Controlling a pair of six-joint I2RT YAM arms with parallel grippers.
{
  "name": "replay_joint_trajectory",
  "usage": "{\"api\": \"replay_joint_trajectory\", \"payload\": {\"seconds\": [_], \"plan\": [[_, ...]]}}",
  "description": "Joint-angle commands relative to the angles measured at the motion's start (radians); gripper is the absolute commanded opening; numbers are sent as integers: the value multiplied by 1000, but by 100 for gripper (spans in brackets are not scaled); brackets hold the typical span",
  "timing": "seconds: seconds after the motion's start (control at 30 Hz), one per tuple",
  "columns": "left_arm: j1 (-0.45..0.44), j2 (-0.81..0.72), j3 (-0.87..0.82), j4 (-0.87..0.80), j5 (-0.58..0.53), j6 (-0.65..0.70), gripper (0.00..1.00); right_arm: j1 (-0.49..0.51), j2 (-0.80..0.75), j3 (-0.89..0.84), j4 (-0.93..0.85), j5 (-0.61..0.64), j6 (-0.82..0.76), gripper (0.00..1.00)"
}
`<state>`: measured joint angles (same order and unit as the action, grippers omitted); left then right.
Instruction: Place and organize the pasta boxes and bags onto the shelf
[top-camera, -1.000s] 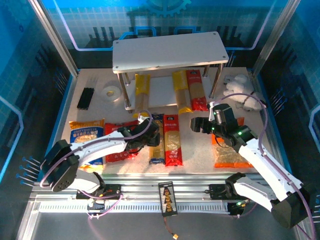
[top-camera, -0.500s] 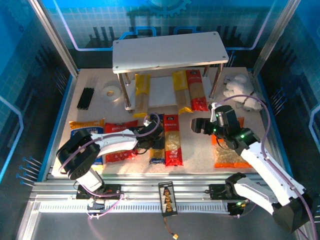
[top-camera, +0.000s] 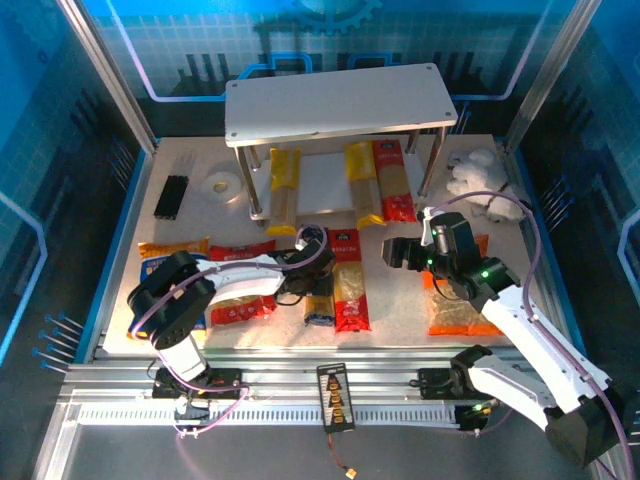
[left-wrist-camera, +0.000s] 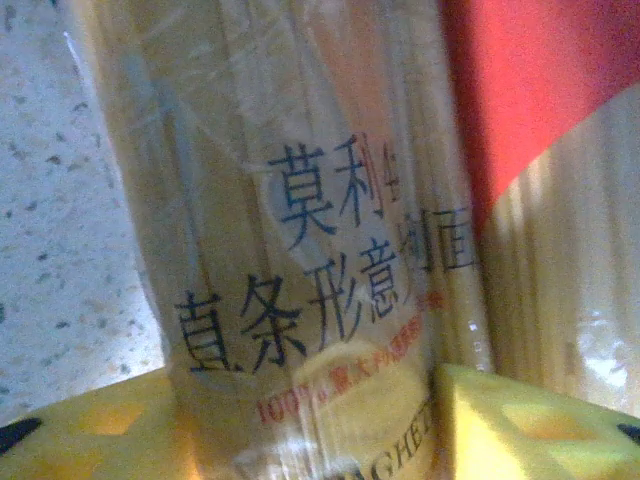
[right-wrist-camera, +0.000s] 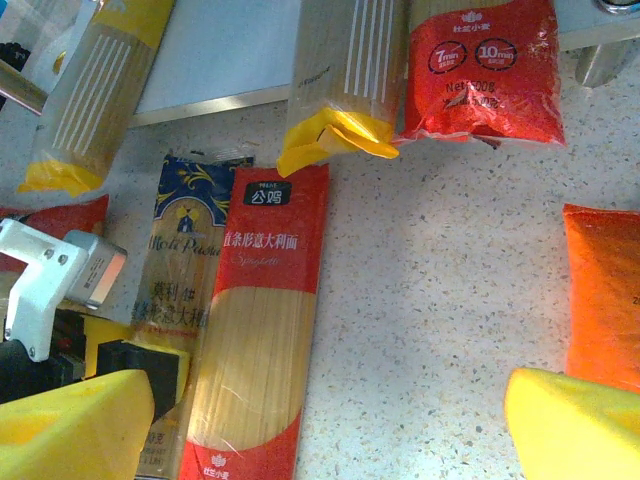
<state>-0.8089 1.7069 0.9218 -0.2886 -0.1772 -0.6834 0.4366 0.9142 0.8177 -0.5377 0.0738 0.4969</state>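
The shelf (top-camera: 340, 105) stands at the back. On its lower board (right-wrist-camera: 220, 50) lie two yellow pasta boxes (top-camera: 284, 180) (top-camera: 362, 182) and a red one (top-camera: 393, 180). On the table a blue-and-yellow pasta box (top-camera: 320, 300) lies beside another red box (top-camera: 350, 285). My left gripper (top-camera: 312, 262) is closing on the blue-and-yellow box (left-wrist-camera: 300, 250), its yellow fingers (left-wrist-camera: 90, 430) beside both long sides. My right gripper (top-camera: 395, 250) hangs open over bare table (right-wrist-camera: 420, 300), right of the red box (right-wrist-camera: 265, 320). The bags lie flat: blue-yellow (top-camera: 165, 260), red (top-camera: 238, 295) and orange (top-camera: 460, 310).
A tape roll (top-camera: 220, 186) and a black bundle (top-camera: 172, 197) lie at the back left. A white plush toy (top-camera: 480, 180) sits at the back right. Blue walls and metal posts close in the table on three sides.
My left gripper slid right over the blue-and-yellow box, opened wider and then narrowed toward its sides. The right arm has barely moved.
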Motion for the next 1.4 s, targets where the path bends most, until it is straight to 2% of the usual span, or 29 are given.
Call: {"api": "replay_joint_trajectory", "payload": {"seconds": [0.0, 0.13, 0.2, 0.23, 0.6, 0.87, 1.23, 1.37], "plan": [[-7, 52, 11, -8, 42, -6, 47, -17, -20, -12, 8, 0, -9, 92], [-6, 49, 27, -28, 53, 4, 35, -19, -21, -10, 9, -4, -11, 92], [-7, 40, 28, -31, 49, 2, 6, -21, -22, -9, 8, -5, -11, 92], [-6, 36, 28, -30, 49, 2, 0, -20, -23, -9, 8, -6, -9, 92], [-4, -38, 24, -33, 64, 16, 0, -21, -39, -14, 1, -2, -6, 92], [9, -197, 9, -49, 49, 28, 0, -23, -52, -14, -7, 1, -3, 92], [33, -386, 22, -45, 99, 44, 0, -22, -50, -11, 0, -13, 11, 92], [69, -426, 48, -35, 103, 68, 0, -20, -39, -9, 4, -20, 13, 92]]}}
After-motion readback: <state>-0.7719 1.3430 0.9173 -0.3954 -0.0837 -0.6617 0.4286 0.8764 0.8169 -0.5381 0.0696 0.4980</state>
